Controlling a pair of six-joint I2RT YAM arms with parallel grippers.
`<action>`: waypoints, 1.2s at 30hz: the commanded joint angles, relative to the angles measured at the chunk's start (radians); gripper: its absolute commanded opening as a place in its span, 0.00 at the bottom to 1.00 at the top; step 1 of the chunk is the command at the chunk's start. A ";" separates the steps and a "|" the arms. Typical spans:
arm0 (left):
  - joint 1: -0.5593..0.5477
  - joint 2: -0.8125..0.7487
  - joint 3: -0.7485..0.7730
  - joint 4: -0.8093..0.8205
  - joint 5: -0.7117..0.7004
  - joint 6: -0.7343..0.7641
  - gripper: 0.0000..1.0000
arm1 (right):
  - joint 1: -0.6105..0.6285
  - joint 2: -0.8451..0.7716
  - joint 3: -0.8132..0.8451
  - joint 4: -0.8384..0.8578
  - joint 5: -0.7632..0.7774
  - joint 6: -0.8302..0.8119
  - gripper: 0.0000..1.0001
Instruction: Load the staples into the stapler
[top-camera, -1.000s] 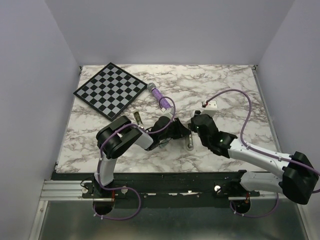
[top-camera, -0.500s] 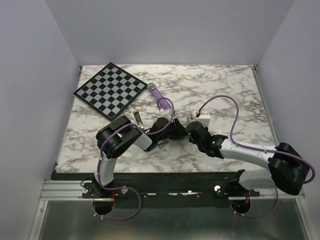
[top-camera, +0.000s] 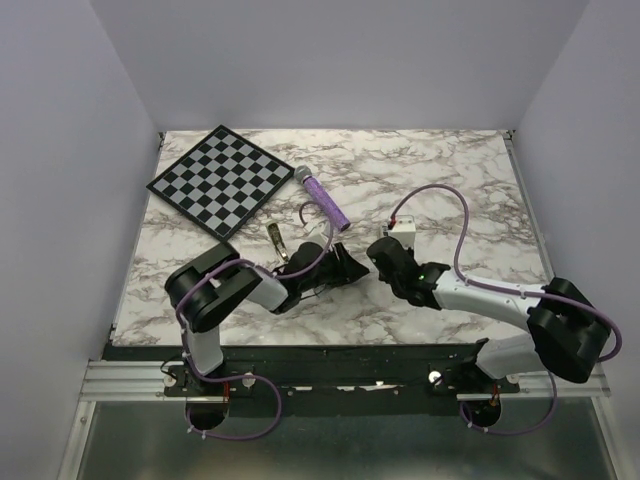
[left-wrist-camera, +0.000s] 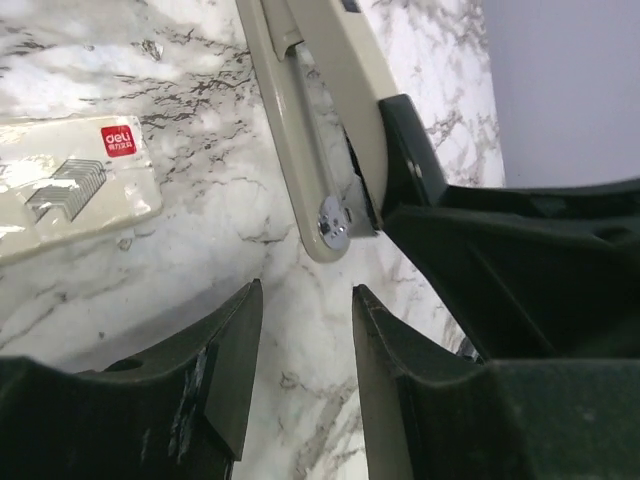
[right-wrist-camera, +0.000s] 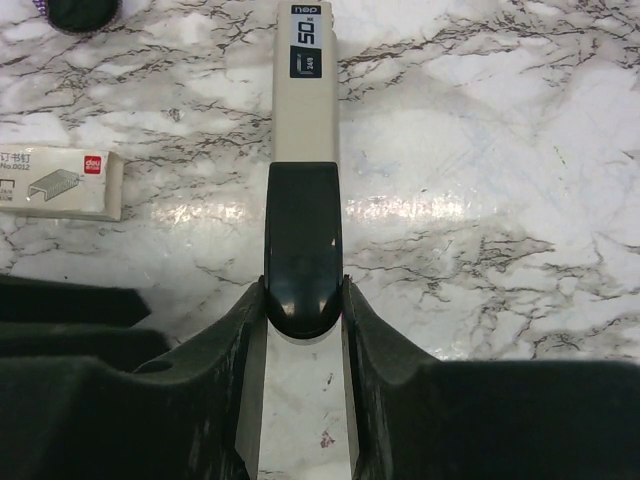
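The white-and-grey marbled worktop (top-camera: 450, 180) carries a black-and-silver chequered board (top-camera: 222, 180) at its far left corner and a slim purple marker (top-camera: 323, 198) beside it, and the two arms meet over its near middle. The task's long beige stapler with a black plastic front cap (right-wrist-camera: 305, 100) lies flat on the marble there. The right gripper (right-wrist-camera: 303, 290) grips it, one finger pressed to each side of the black cap. Seen from above, the arms hide the stapler almost entirely. The left gripper (left-wrist-camera: 305, 295) hovers low just short of the stapler's front end, its fingers parted with only bare marble between them, so it holds nothing. A small flat cream cardboard box with a red label and a printed drawing of staples (right-wrist-camera: 60, 183) rests on the marble near the stapler, apart from it and from both grippers. The silver-grey block of staples itself cannot be made out in any view; whether it sits in that box is not visible. The stapler's top is raised off its base, so the step in hand appears to be holding it open for loading, with loading not yet begun. The next move likely calls for the right gripper to hold the stapler firm. The free left gripper would then fetch the staples, a small thin thing that needs a fine, squared pinch.
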 joint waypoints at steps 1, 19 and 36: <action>-0.003 -0.171 -0.085 0.049 -0.101 0.045 0.51 | -0.032 0.026 0.063 -0.111 -0.037 -0.025 0.04; 0.181 -0.872 0.063 -0.690 -0.300 0.354 0.67 | -0.105 0.110 0.316 -0.442 -0.250 -0.120 0.57; 0.322 -1.126 0.180 -0.830 -0.522 0.792 0.88 | -0.223 0.298 0.510 -0.603 -0.448 -0.214 0.58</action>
